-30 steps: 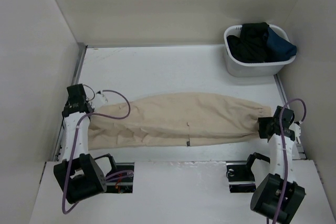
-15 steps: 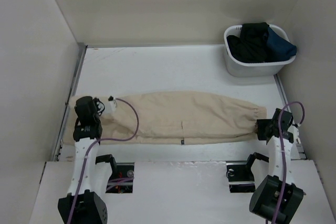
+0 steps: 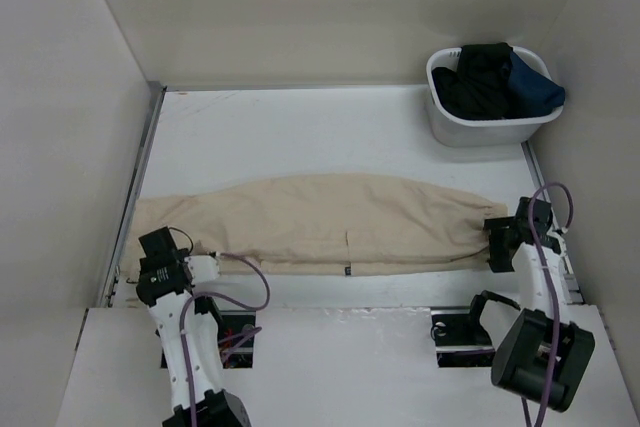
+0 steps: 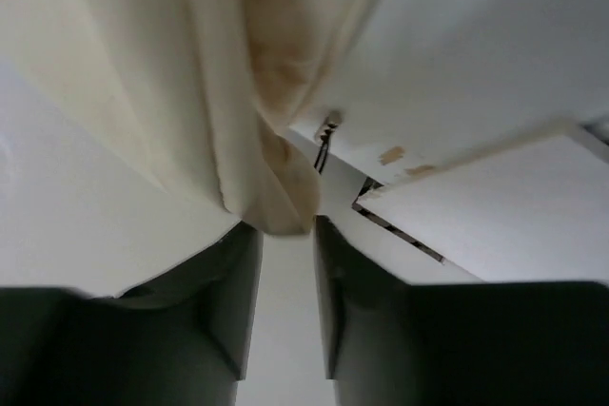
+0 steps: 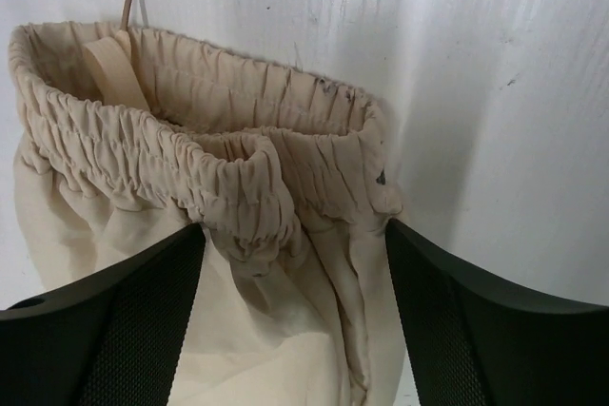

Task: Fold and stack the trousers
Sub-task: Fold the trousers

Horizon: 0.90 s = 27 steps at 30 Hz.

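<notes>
Your left gripper (image 3: 160,269) has drawn back toward the near edge since half a second ago, off the cuff end of the trousers (image 3: 330,222). That end now lies uncovered and reaches close to the table's left edge. Your right gripper (image 3: 502,237) has barely shifted and sits at the waistband (image 5: 190,173).

The trousers lie flat across the near half of the table (image 3: 300,132), running left to right with cuffs left and waistband right. They are well apart from the basket (image 3: 480,132) in the far right corner.

In the left wrist view the jaws are nearly together. Folds of cloth converge into a bunch right at the fingertips (image 4: 238,273), but the jaws are opening, so I judge you have let go of the cuff corner. In the right wrist view the jaws stand wide, one on each side of the gathered waistband, with nothing held.

You look to be at the straightening step: the garment is stretched long but not yet folded end over end. Next you would need to close the right gripper on the waistband, taking both layers. Then lift one end and carry it across to meet the other, high enough that the cloth does not drag into wrinkles. Mind the left pinch, which is small and may slip under pull.
</notes>
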{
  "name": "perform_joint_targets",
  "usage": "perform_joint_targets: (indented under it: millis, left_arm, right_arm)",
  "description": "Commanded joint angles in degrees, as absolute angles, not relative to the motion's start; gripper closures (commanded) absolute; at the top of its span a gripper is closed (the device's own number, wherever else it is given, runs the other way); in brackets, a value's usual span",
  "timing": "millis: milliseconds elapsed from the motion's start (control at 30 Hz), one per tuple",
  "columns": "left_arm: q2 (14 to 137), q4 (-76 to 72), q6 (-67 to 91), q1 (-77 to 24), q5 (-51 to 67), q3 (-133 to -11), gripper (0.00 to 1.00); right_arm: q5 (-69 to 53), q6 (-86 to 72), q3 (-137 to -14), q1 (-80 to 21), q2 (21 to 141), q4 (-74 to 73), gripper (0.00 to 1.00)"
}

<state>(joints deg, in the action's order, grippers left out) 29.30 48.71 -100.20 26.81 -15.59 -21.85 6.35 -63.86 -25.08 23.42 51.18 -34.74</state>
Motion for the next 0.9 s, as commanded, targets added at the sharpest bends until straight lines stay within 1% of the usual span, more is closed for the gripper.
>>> perform_joint_targets:
  millis: [0, 33, 67, 133, 200, 267, 367, 433, 500, 567, 600, 667, 700, 767, 867]
  left_arm:
    - [26.6, 67.5, -103.4, 24.4, -12.4, -27.6, 0.60]
    - [26.9, 73.2, -103.2, 23.4, -12.0, -30.0, 0.48]
    - [27.5, 78.3, -102.7, 22.6, -11.9, -32.3, 0.45]
    - [29.9, 85.8, -101.3, 21.2, -11.5, -37.7, 0.43]
    - [34.4, 89.0, -98.4, 20.5, -10.1, -43.8, 0.42]
    - [40.5, 86.9, -93.9, 20.3, -6.3, -50.9, 0.42]
    - [50.5, 71.4, -83.8, 22.5, 1.6, -59.0, 0.38]
    - [59.4, 63.9, -76.6, 26.0, 4.8, -61.8, 0.38]
    - [69.1, 63.4, -71.1, 27.5, 5.9, -64.2, 0.43]
    - [77.2, 63.8, -67.1, 27.3, 5.8, -65.2, 0.48]
    - [80.7, 63.1, -65.4, 26.9, 5.4, -65.3, 0.49]
    - [85.5, 60.1, -62.8, 25.7, 5.1, -65.6, 0.49]
    - [87.1, 57.7, -61.6, 24.9, 4.9, -65.6, 0.48]
    - [89.5, 54.8, -60.0, 23.2, 3.8, -65.7, 0.47]
    - [92.9, 56.9, -59.7, 20.5, 2.2, -65.0, 0.47]
  right_arm:
    - [8.5, -62.8, -28.1, 23.0, 54.6, -34.8, 0.18]
    - [8.9, -62.8, -28.4, 23.1, 56.0, -33.9, 0.17]
    - [9.1, -62.8, -28.7, 23.1, 57.6, -33.2, 0.16]
    - [9.1, -62.7, -29.4, 23.2, 61.2, -32.2, 0.16]
    - [9.1, -62.7, -29.9, 23.5, 64.7, -30.9, 0.17]
    - [9.4, -62.6, -30.1, 24.0, 67.7, -29.2, 0.17]
    - [11.9, -62.3, -31.2, 24.6, 70.5, -27.4, 0.19]
    - [12.0, -62.4, -32.4, 24.6, 72.2, -27.2, 0.26]
    - [12.2, -62.2, -33.7, 24.3, 73.9, -27.4, 0.33]
    - [11.3, -62.1, -34.2, 24.3, 75.8, -27.2, 0.43]
    - [11.3, -61.9, -34.3, 24.1, 76.3, -27.0, 0.52]
    - [10.8, -61.6, -33.5, 24.4, 76.7, -25.6, 0.66]
    - [10.7, -61.4, -33.1, 24.4, 76.7, -25.0, 0.71]
    - [10.7, -61.0, -33.0, 24.4, 76.6, -24.7, 0.75]
    - [11.0, -60.7, -32.9, 24.2, 76.1, -24.9, 0.74]
